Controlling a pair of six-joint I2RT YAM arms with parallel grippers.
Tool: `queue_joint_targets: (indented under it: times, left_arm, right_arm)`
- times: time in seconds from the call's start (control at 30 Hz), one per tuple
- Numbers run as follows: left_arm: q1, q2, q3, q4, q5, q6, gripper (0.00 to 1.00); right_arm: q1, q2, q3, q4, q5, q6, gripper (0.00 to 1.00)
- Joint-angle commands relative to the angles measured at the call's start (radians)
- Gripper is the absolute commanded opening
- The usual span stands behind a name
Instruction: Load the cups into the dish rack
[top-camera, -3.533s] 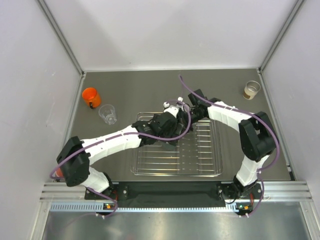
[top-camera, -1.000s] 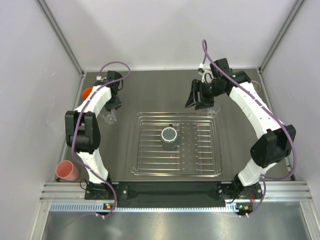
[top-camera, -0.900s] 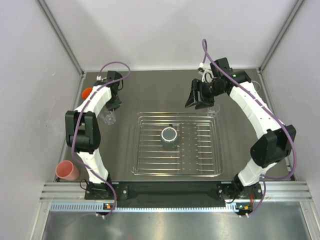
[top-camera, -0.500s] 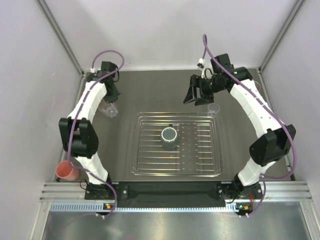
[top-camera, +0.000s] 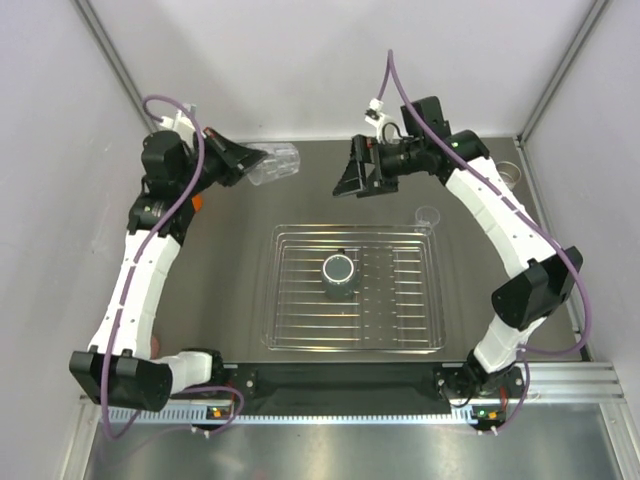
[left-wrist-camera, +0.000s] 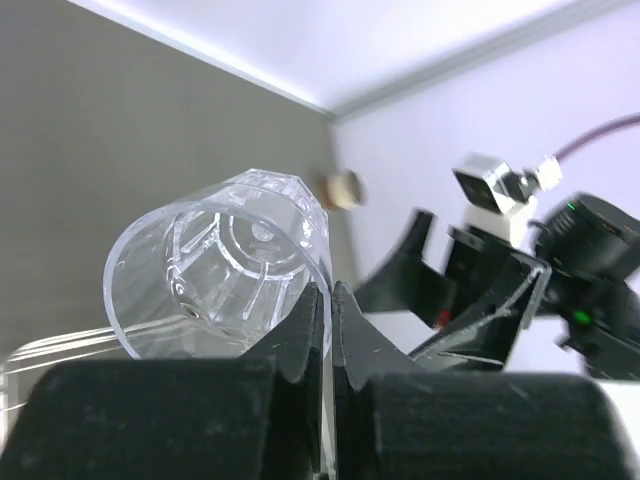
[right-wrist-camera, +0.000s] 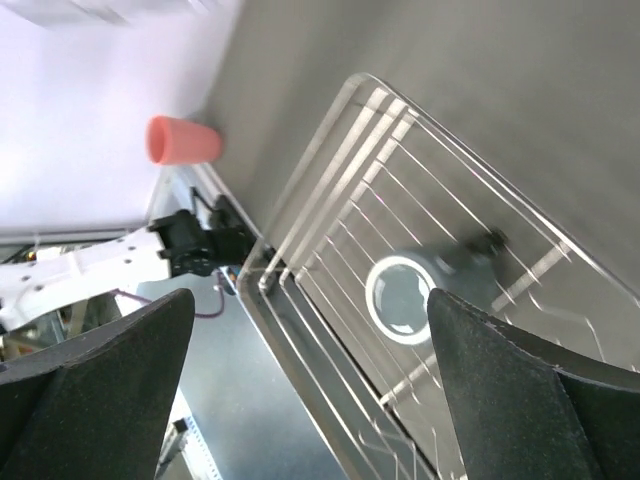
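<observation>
No text, label, brand, number or sign could be read anywhere in the three views.

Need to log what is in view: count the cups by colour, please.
clear cups: 2 (held clear cup, standing clear cup)
dark grey cup: 1
pink cup: 1
cream cup: 1
orange cup: 1, mostly hidden
Total: 6
</observation>
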Motion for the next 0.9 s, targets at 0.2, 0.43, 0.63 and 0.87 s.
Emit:
queue_joint_targets:
  times: [0.2,0.43,0.63,0.87]
  left_arm:
    - [-0.021,-0.029,-0.207,0.748,0.361,-0.448,0.0]
    - [-0.058,-0.057,-0.27,0.842,0.402,-0.578,0.0]
    - [-0.072,-0.111,-0.31,0.84,0.427,-0.594,0.0]
    - [-0.087,-0.14,-0.35,0.86,0.428,-0.615,0.0]
  right_arm:
    - [0.063,-0.13,-0.098,0.41,-0.111,0.159,1.0]
    - [0.082,-0.176,-0.203,0.586,-0.123,0.298,1.0]
    - [0.089,-0.228,-0.299,0.746,-0.131,0.425,0.91]
    - [0.102,-0.274,-0.345,0.812,-0.14,0.46,0.85]
